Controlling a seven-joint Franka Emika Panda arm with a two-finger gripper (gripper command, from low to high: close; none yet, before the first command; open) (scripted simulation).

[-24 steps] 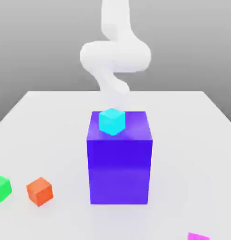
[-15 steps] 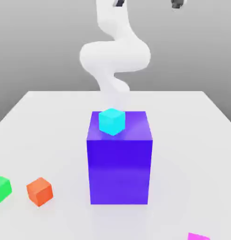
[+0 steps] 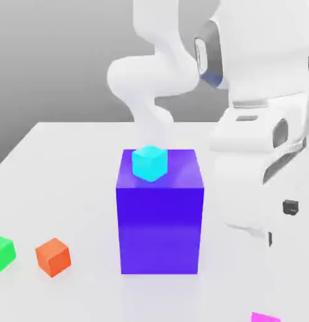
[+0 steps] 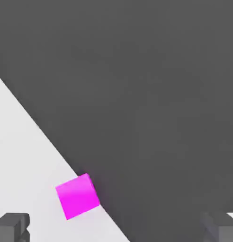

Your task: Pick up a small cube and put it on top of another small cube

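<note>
Nearest the exterior view, at its lower right edge, a corner of the small pink cube [image 3: 265, 317] peeks in, resting on the white table [image 3: 69, 163] close to its front edge; the hand view shows the same cube [image 4: 77, 196] sitting right at the table's rim with dark floor beyond it. The gripper [image 4: 116, 227] hangs above it with its two fingers [image 4: 12, 226] set wide apart and nothing between them, the cube lying off toward one finger rather than centred in the gap. A little further back on the exterior view's left sit a green cube [image 3: 2, 253] and an orange cube [image 3: 53, 256], near each other and well apart from the pink one. Behind those, mid-table, stands the big blue block [image 3: 159, 214] with a small cyan cube [image 3: 149, 162] on its top face. The arm's white body [image 3: 257, 107] looms on the exterior view's right, reaching forward and down. This looks like the approach stage: no cube is held and nothing has been stacked. The next move, as I judge it, calls for centring the open fingers over the pink cube, squaring them to its faces, then descending to straddle it before closing, with care because it lies so close to the table edge.
</note>
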